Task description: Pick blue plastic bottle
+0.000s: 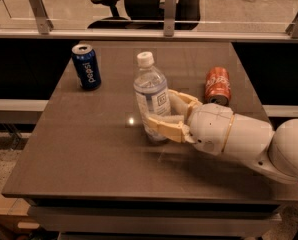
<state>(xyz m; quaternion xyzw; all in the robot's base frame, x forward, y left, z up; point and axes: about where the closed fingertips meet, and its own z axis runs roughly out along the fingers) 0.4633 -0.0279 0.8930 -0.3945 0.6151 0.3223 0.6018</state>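
The blue plastic bottle (152, 95) is clear and pale blue with a white cap and a white label. It stands upright near the middle of the brown table (89, 149). My gripper (160, 109) reaches in from the right and is shut on the bottle's lower half, one finger (165, 127) in front and one finger (183, 100) behind. I cannot tell whether the bottle's base touches the table or hangs just above it.
A dark blue Pepsi can (86, 66) stands at the table's back left. A red soda can (217, 85) stands at the back right, just behind my arm (249, 141). A glass rail with metal posts (169, 11) runs behind the table.
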